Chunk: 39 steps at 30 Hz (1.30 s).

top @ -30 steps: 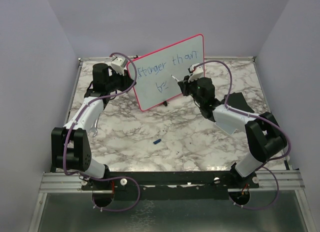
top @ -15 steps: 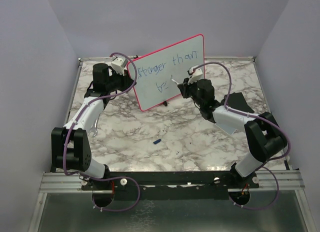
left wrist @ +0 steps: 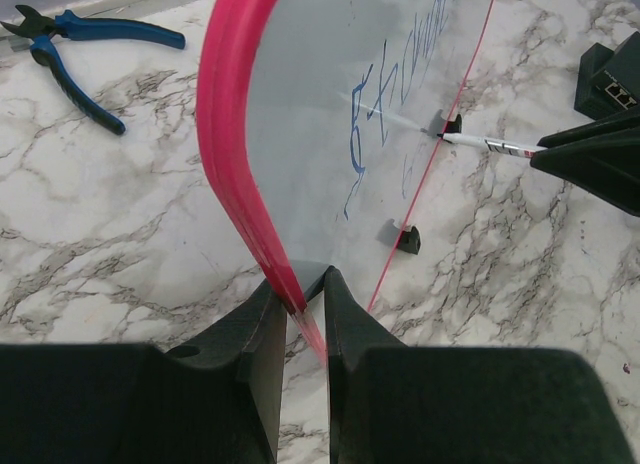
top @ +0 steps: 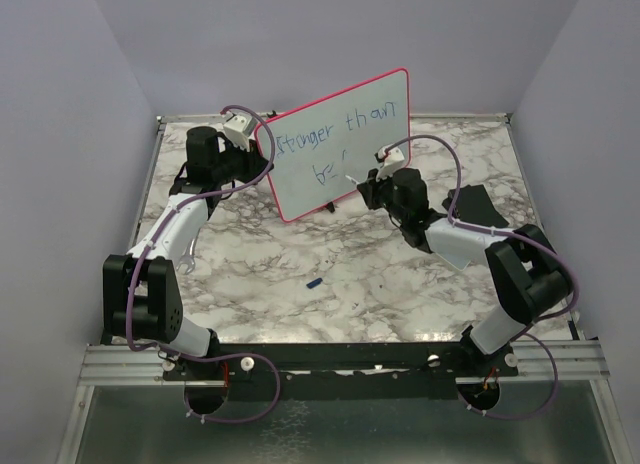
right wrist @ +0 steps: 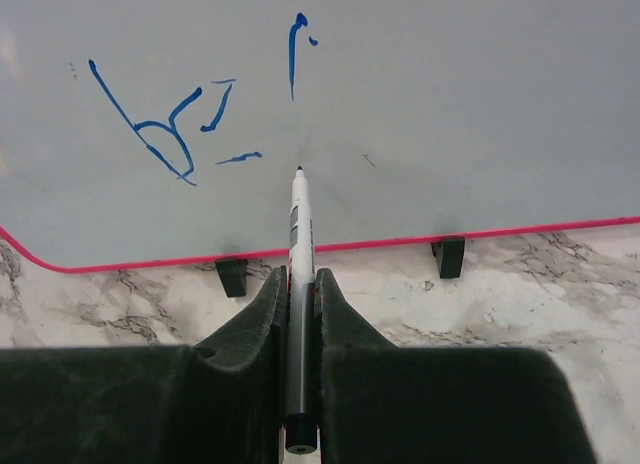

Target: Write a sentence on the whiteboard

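The whiteboard [top: 345, 149], white with a pink-red frame, stands tilted on its black feet at the back of the table. Its sentence [top: 340, 129] reads "Stronger than" in blue, with a few strokes [right wrist: 160, 124] in a lower row. My left gripper [left wrist: 303, 289] is shut on the whiteboard's [left wrist: 330, 134] left frame edge; the top view shows that gripper [top: 262, 156] beside the board. My right gripper [right wrist: 297, 279] is shut on a white marker [right wrist: 298, 224]. The marker's tip is held just off the whiteboard [right wrist: 450, 104], below a short vertical stroke. From above, the right gripper [top: 366, 182] is at the board's lower right.
Blue-handled pliers [left wrist: 75, 44] lie behind the board on the left. A small blue cap [top: 314, 282] rests on the marble table mid-front. A dark flat object [top: 480, 202] lies right of the right arm. The table's metal rim [top: 460, 115] runs behind the board.
My right gripper has carried the marker down and slightly left along the board, leaving a new short stroke after the lower-row letters. The left gripper and the board have stayed put.
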{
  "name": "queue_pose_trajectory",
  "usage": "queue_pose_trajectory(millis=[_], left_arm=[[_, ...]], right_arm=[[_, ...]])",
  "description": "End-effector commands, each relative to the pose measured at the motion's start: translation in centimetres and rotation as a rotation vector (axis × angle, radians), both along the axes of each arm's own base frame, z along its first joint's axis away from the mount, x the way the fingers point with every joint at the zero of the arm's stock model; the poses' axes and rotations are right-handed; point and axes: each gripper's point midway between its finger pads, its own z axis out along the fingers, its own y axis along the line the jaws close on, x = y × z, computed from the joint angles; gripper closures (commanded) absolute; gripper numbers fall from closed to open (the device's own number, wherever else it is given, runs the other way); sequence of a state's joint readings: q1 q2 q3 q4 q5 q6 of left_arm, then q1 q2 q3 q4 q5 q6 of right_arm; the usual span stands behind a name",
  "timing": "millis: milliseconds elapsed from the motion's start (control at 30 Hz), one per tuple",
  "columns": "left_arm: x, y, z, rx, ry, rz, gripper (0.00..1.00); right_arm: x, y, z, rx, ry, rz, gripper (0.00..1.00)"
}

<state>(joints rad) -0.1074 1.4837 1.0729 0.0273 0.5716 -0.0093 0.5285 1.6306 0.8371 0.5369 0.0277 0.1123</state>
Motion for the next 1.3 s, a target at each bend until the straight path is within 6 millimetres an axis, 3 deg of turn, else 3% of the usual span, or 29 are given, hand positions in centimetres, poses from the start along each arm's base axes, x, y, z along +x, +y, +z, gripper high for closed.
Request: queue_pose_trajectory(millis=[0,367,1267], left_arm=[[-0.9,-0.4,-1.4,0.045,0.035,-0.024,0.96],[-0.9,-0.5,-1.4,0.047,0.034,-0.026,0.96],[-0.9,-0.4,-1.5,0.048,0.036,-0.024,0.96]], right_arm=[[-0.6,-0.1,-2.2,-0.013,0.050,0.005,0.99],[0.5,0.0,-1.8,-0.032,0.027,-0.011,0.99],[2.9,0.5,4.4,-0.030,-0.124,-0.025,0.99]])
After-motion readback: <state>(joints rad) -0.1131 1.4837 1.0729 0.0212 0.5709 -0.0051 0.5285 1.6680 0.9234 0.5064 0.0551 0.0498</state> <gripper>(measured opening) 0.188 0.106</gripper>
